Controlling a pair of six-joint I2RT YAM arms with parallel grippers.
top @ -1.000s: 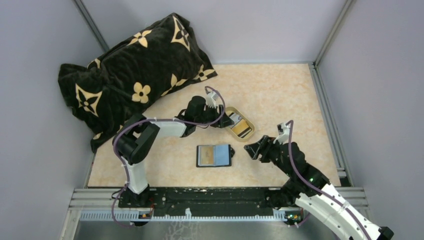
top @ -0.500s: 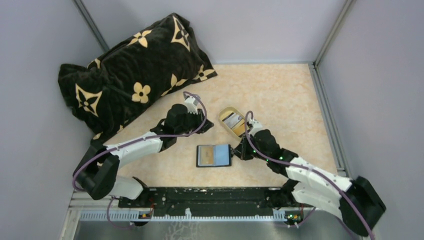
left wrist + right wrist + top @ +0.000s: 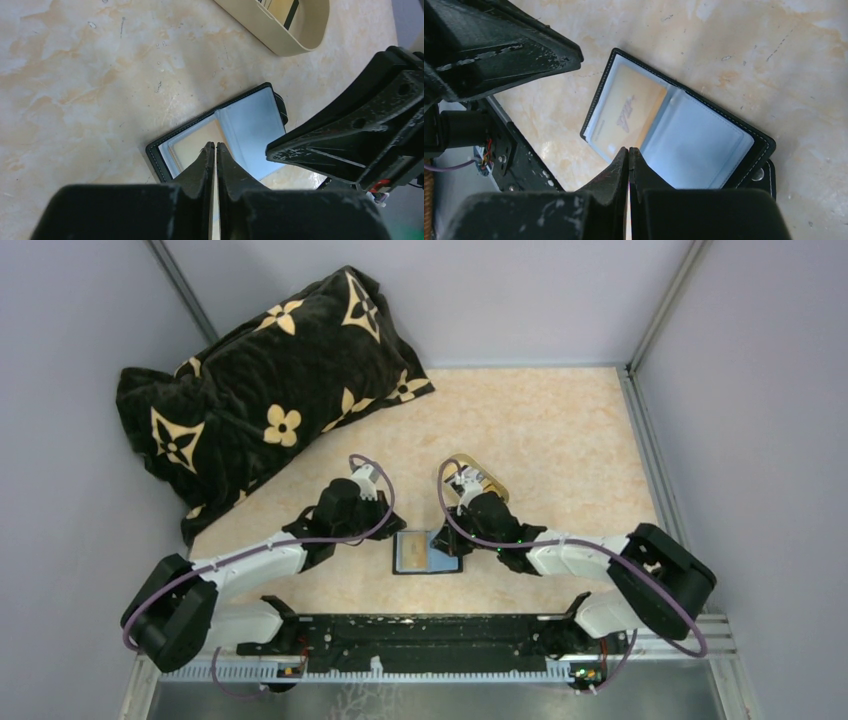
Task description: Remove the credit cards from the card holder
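The card holder (image 3: 420, 555) lies open and flat on the table, black-edged with a silvery blue inner panel (image 3: 696, 145). An orange-yellow credit card (image 3: 629, 112) sits in its left pocket, also seen in the left wrist view (image 3: 195, 145). My left gripper (image 3: 388, 530) is shut and empty, its tips (image 3: 215, 145) hovering by the holder's back left corner. My right gripper (image 3: 447, 540) is also shut and empty, its tips (image 3: 628, 149) just above the holder's edge by the fold. The two grippers face each other across the holder.
A gold-rimmed oval tray (image 3: 466, 462) stands just behind the right wrist, with card edges showing inside it (image 3: 282, 10). A big black flowered pillow (image 3: 260, 380) fills the back left. Grey walls and rails border the table.
Both arms swung in over the card holder, the left from the tray, the right from the holder's right side. Both grippers went from open to shut.
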